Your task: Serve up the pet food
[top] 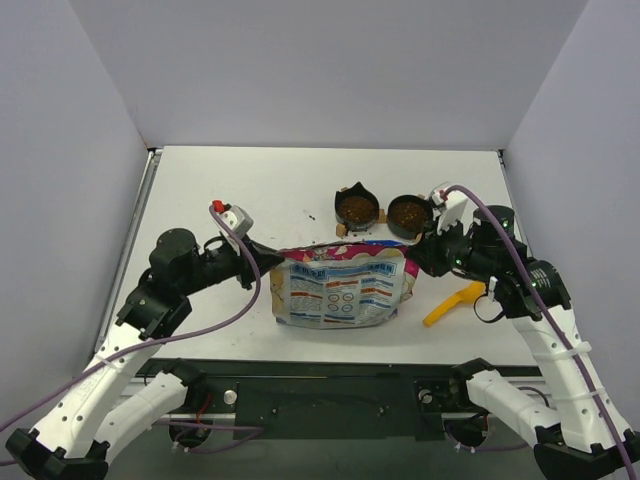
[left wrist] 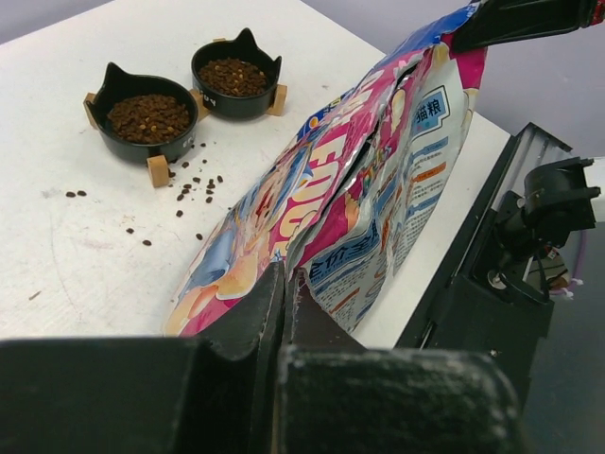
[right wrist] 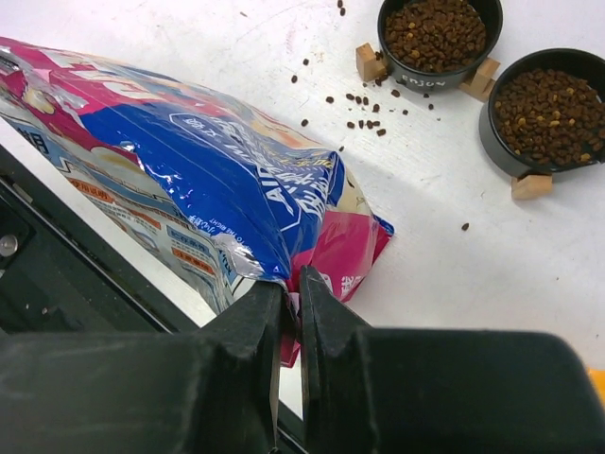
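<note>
1. The flat white table (top: 250, 180) carries everything. Both of my grippers sit over its near half.
2. The glossy magenta-edged pet food bag (top: 340, 290) is stretched between my two grippers. Its white-and-blue printed back faces the overhead camera and its colourful front faces away from the arm bases. I cannot tell whether its lower edge touches the table.
3. The left gripper (left wrist: 286, 279) is pinched narrow on one side edge of the bag. From its fingers the bag rises ahead and to the right.
4. The right gripper (right wrist: 291, 288) is clamped tight on the magenta corner at the opposite side. From its fingers the bag runs off to the left.
5. The yellow-orange plastic scoop (top: 452, 303) lies on the table near the right gripper, on its near side and clear of the fingers.
6. Two small black bowls with ear-shaped rims stand side by side beyond the bag. The left-hand bowl (left wrist: 132, 149) is ahead of the left gripper. The right-hand bowl (left wrist: 234, 106) is just beyond the right gripper.
7. The small brown kibble pellets (left wrist: 148, 115) fill both bowls. Loose pellets (right wrist: 364, 99) lie scattered on the table between the bag and the bowls.
</note>
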Action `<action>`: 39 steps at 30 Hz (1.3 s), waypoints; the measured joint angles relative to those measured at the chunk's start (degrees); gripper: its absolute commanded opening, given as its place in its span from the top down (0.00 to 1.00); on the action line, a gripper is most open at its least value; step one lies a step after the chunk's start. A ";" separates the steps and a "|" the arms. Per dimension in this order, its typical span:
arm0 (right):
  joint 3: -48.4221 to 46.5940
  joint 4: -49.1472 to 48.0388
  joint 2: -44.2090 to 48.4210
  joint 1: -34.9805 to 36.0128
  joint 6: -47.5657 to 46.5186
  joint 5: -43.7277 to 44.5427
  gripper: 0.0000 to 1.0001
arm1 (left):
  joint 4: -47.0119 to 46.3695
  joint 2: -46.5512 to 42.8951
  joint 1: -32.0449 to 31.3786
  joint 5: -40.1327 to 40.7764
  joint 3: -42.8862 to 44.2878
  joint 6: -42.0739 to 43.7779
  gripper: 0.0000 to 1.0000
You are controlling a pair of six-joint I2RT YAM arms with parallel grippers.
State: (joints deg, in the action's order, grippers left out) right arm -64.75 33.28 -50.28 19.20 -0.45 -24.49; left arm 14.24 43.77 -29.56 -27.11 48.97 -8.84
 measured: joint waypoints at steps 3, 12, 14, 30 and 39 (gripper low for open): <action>-0.17 0.28 -0.33 -0.04 -2.56 -1.01 0.54 | 0.22 0.00 0.96 -2.05 0.00 -0.74 1.00; -17.62 11.76 -7.61 14.69 -13.27 10.43 0.05 | 0.24 0.70 2.32 -3.72 0.15 -1.44 1.00; -21.53 12.52 -10.56 19.56 -15.10 12.09 0.05 | 0.22 0.81 2.40 -3.85 0.24 -1.46 1.00; -39.47 17.22 -38.27 28.17 -25.99 2.97 0.11 | 0.35 0.96 3.04 -4.96 0.42 -1.55 1.00; -27.06 13.31 -30.53 33.94 -28.28 12.15 0.33 | 0.61 1.01 3.06 -3.61 0.57 -3.89 1.00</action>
State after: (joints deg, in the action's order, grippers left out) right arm -91.81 46.59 -80.82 53.15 -28.73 -12.34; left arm 14.85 44.77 -26.50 -30.72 49.54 -12.73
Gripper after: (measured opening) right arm 0.783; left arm 0.033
